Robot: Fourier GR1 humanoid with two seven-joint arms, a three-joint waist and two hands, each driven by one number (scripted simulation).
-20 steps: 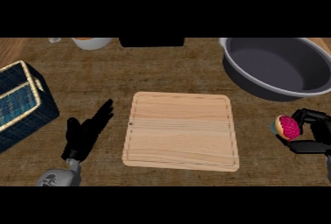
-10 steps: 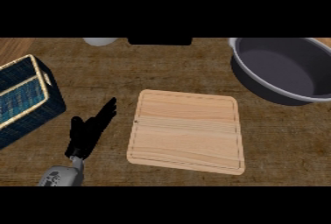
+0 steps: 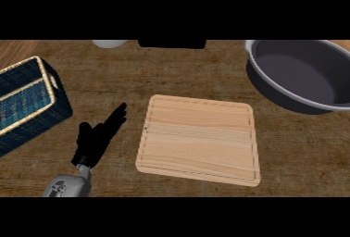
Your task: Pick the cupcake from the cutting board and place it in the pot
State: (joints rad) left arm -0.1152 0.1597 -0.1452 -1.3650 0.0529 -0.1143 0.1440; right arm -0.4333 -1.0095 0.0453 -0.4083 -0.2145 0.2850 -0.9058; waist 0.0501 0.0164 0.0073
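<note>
Fingers [image 3: 115, 118] of my left hand [image 3: 92, 141] lie straight, close together, beside the cutting board [image 3: 198, 139].
Checked basket [image 3: 31, 102] to its left, grey pot [image 3: 275, 91] at upper right; cupcake's place I cannot tell.

Left hand [image 3: 96, 139] over the bench [image 3: 205, 65], fingers straight. Cutting board [image 3: 198, 139] sits just to its right, grey pot [image 3: 301, 74] well beyond, up-right. Blue basket [image 3: 27, 102] close on its left.

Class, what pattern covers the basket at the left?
The basket is dark blue plaid, head view.
</note>
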